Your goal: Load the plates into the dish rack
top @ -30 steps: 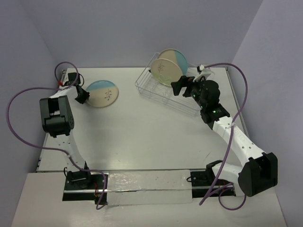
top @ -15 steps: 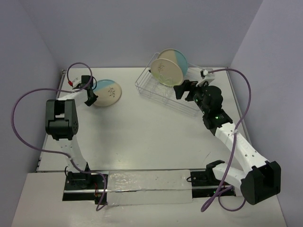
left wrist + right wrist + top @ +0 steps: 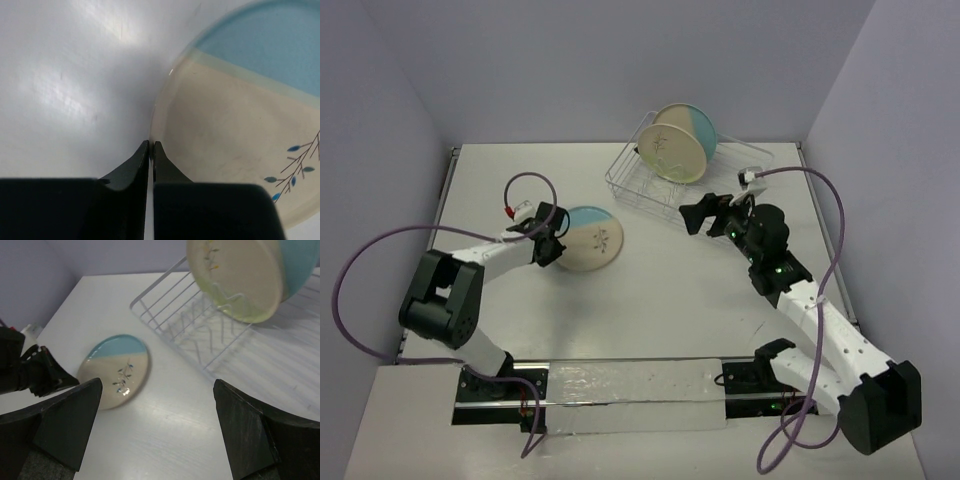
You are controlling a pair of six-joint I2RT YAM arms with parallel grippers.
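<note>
Pinching the rim of a cream-and-blue plate (image 3: 595, 240) tight in the left gripper (image 3: 151, 145), down at the table (image 3: 640, 300), with the right gripper (image 3: 698, 213) wide apart and empty. Next, probably: carry it to the far dish rack (image 3: 642, 190), tip it up, slide between prongs (image 3: 200, 340).

The left gripper (image 3: 549, 245) grips the rim of a round cream-and-light-blue ceramic plate (image 3: 592, 240); far right, two more plates (image 3: 670, 152) stand in a silvery wire dish rack (image 3: 638, 190).

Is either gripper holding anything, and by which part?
A plate is held by its rim. The left gripper is shut, tips around the rim of the two-tone plate; the right gripper is open, empty.
</note>
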